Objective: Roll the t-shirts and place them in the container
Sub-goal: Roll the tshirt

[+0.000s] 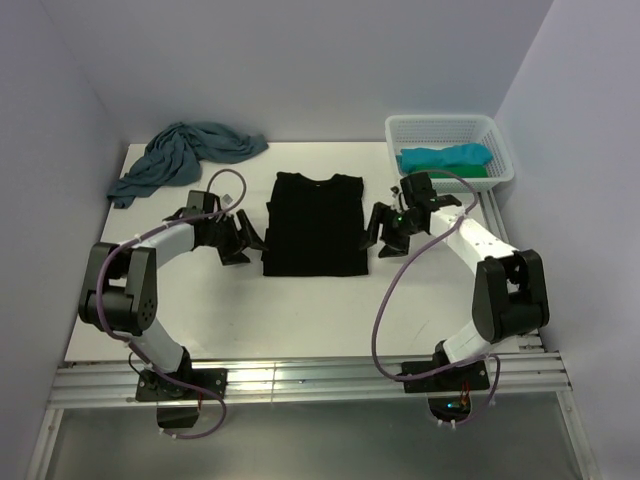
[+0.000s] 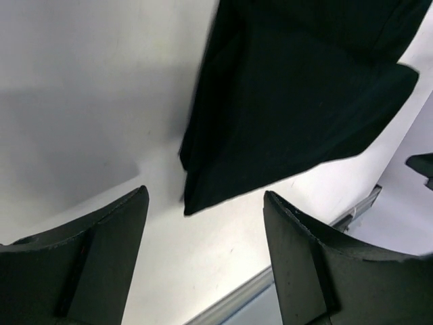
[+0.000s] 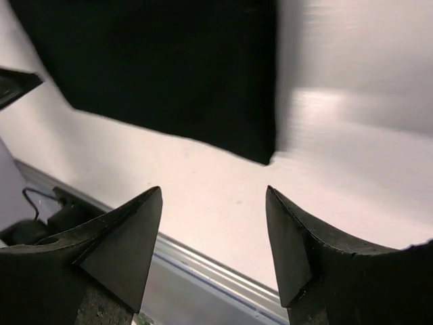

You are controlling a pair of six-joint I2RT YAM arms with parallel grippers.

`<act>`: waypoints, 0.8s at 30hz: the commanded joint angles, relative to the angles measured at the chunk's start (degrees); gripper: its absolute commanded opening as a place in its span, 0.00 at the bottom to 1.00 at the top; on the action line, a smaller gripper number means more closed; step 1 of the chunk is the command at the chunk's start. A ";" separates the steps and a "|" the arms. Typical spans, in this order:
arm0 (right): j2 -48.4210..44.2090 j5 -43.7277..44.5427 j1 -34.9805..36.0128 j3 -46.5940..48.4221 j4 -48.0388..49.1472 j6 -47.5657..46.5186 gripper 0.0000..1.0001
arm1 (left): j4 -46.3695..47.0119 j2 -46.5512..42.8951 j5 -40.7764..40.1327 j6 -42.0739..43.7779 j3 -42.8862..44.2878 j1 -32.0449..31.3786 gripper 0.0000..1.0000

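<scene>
A black t-shirt (image 1: 315,225) lies flat on the table's middle, folded into a long rectangle with its collar at the far end. My left gripper (image 1: 250,240) is open and empty just left of its near left corner. My right gripper (image 1: 378,235) is open and empty just right of its near right corner. In the left wrist view the gripper (image 2: 205,196) hovers over bare table below the shirt's corner (image 2: 291,101). In the right wrist view the gripper (image 3: 213,193) does the same below the shirt (image 3: 169,61). A grey-teal t-shirt (image 1: 185,155) lies crumpled at the back left.
A white mesh basket (image 1: 450,125) stands at the back right with a turquoise t-shirt (image 1: 445,157) and a green one (image 1: 482,171) in it. A metal rail (image 1: 300,375) runs along the table's near edge.
</scene>
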 commanded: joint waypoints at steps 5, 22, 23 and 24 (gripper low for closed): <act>2.41 0.51 -2.44 -3.83 8.16 -1.15 0.68 | 7.09 3.38 -1.57 0.11 2.07 -2.39 0.74; 12.43 0.68 0.63 -6.91 16.43 0.52 0.47 | 6.40 11.04 -2.45 0.02 3.74 -6.96 0.42; 12.52 0.77 1.07 -7.35 16.34 0.70 0.45 | 6.49 11.13 -2.27 0.02 3.30 -6.96 0.41; 12.43 0.68 1.68 -7.70 16.60 0.79 0.43 | 6.31 11.13 -2.27 -0.07 2.95 -6.96 0.40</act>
